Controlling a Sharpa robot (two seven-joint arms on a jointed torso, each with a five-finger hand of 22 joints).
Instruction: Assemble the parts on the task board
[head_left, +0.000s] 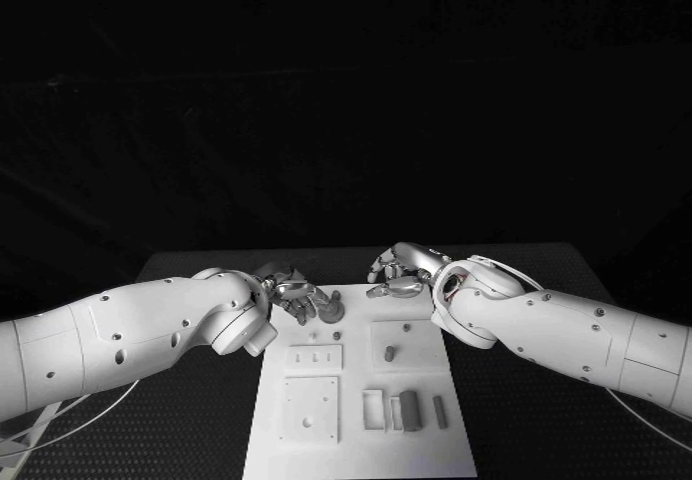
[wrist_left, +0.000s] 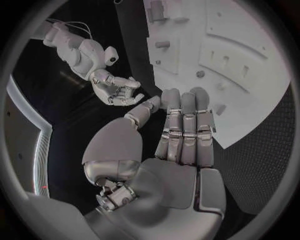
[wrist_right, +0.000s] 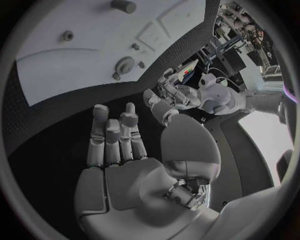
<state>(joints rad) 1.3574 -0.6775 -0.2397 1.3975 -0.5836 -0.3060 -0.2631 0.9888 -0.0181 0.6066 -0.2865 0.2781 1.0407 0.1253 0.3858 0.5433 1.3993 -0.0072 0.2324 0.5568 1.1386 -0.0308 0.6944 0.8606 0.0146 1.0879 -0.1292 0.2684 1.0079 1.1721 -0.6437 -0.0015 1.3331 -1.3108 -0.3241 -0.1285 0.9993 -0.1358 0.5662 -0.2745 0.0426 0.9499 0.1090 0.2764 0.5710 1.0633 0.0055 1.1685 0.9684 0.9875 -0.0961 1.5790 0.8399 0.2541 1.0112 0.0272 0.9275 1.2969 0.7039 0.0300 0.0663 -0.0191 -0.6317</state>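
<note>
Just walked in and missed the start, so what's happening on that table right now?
A two-armed robot is working at a white rectangular task board on a black table. Both silver hands hover at the board's far end: the left hand over its far left corner, the right hand just past its far edge. Neither holds anything; their fingers are apart. Several small grey parts lie in the board's near right area, untouched, so assembly appears not to have begun.
</note>
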